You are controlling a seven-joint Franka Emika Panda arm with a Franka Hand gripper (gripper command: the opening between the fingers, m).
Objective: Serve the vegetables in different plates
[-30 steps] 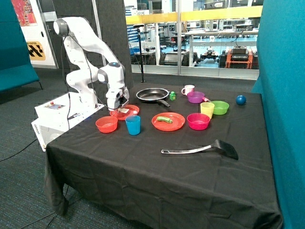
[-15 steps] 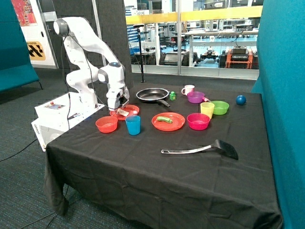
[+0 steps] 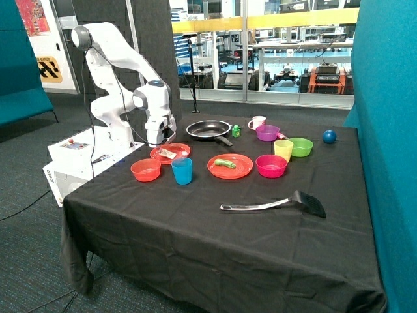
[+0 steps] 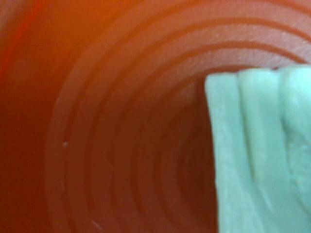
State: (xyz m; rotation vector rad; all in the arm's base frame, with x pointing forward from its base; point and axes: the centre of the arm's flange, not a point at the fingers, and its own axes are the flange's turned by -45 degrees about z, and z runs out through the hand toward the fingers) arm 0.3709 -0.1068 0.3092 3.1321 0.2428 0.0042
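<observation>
Two red-orange plates sit on the black table. On the plate nearest the arm lies the pale cream vegetable. My gripper hangs just above it, open and holding nothing. The green vegetable lies on the middle plate. The wrist view shows only the ringed floor of the plate from close up, with the pale vegetable resting on it.
A red-orange bowl and a blue cup stand beside the near plate. Behind are a black pan, green cube, white mug and purple bowl. A pink bowl, yellow cup and spatula lie further along.
My gripper has risen a little off the near plate. The pale vegetable has stayed behind on that plate, now showing free below the gripper.
</observation>
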